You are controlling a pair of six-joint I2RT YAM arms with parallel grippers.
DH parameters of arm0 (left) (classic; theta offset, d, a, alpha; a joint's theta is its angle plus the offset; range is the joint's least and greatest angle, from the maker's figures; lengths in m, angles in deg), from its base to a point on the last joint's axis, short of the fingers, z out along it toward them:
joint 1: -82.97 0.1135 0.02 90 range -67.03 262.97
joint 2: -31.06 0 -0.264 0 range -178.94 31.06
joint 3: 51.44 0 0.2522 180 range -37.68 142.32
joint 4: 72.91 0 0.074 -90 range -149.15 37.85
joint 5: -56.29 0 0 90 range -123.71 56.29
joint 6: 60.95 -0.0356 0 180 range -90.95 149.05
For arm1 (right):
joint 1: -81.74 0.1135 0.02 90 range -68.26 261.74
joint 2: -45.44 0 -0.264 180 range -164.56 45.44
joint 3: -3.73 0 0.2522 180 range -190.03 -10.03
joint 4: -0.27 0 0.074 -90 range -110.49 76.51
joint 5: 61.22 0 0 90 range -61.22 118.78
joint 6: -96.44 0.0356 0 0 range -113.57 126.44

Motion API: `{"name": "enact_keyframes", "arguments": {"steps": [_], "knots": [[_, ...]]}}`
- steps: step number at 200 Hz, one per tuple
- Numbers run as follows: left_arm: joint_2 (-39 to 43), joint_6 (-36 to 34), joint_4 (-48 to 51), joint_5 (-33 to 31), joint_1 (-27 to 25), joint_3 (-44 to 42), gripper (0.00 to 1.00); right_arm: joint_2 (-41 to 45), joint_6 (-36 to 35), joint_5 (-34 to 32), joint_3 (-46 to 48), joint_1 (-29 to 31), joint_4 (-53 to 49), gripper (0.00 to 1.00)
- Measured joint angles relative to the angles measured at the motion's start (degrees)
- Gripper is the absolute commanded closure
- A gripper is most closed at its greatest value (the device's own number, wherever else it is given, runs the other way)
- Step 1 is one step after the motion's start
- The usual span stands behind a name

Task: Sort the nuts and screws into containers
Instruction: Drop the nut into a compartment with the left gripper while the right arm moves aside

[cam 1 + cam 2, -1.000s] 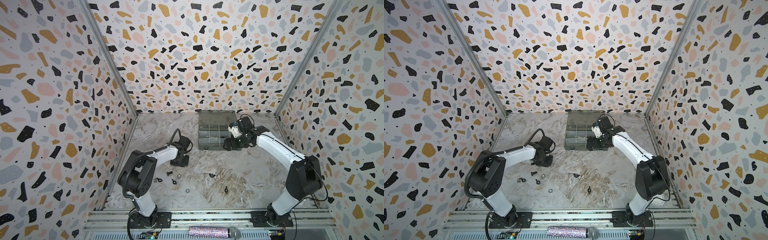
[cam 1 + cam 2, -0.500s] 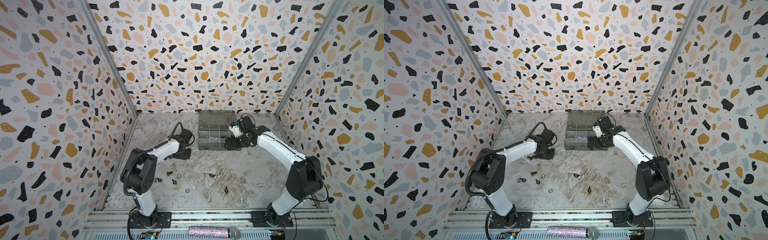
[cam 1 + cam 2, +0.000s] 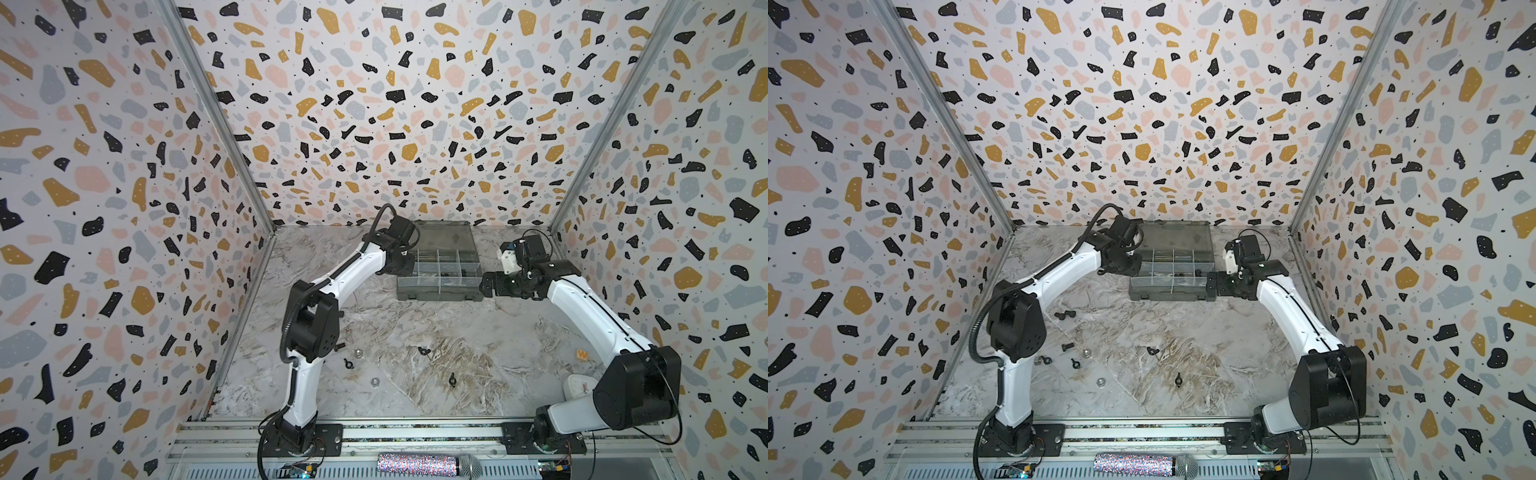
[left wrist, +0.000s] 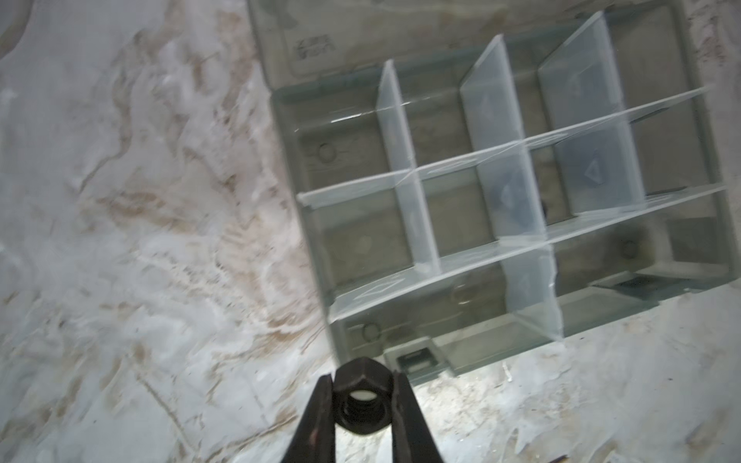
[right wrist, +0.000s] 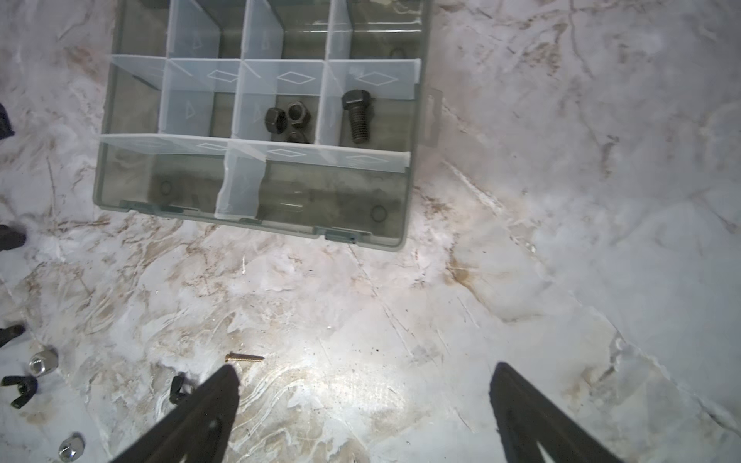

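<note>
A black hex nut (image 4: 361, 417) sat pinched between the tips of my left claw (image 4: 362, 379), flat sides against the fingers and its bore facing the wrist camera. The left claw was closed down to the nut's width and held nothing else. In that view the nut showed against bare marble table (image 4: 160, 280) just off the outer wall of the organizer box (image 4: 316, 256), not over any compartment. In both top views the left claw (image 3: 401, 268) (image 3: 1121, 266) hung at the left end of the box (image 3: 436, 293) (image 3: 1167, 293), whose lid (image 3: 442, 235) lay open toward the back wall.

My right claw (image 5: 365, 385) stood spread wide with nothing between its fingers; in a top view it sat just beside the box's right end (image 3: 488, 284).

Inside the box, the right wrist view showed one black bolt (image 5: 358, 116) in an end compartment of the middle row and a few black nuts (image 5: 286, 118) in the next one over. Out on the table lay loose pieces – black wing nuts (image 3: 424, 351), silver nuts (image 3: 375, 380), two black bolts (image 3: 1065, 316) near the left arm, and a thin brass screw (image 5: 244, 357).
</note>
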Motion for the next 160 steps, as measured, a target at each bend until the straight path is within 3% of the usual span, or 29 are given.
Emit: {"name": "enact_keyframes", "arguments": {"steps": [43,160], "knots": [[-10.6,-0.7,1.4,4.0,-2.9,14.6,0.83,4.9,0.8,-0.1,3.9,-2.6,0.0,0.01],[-14.2,2.1,-12.5,16.8,-6.0,13.5,0.80,15.7,1.5,-2.2,9.7,-6.4,-4.4,0.01]]}}
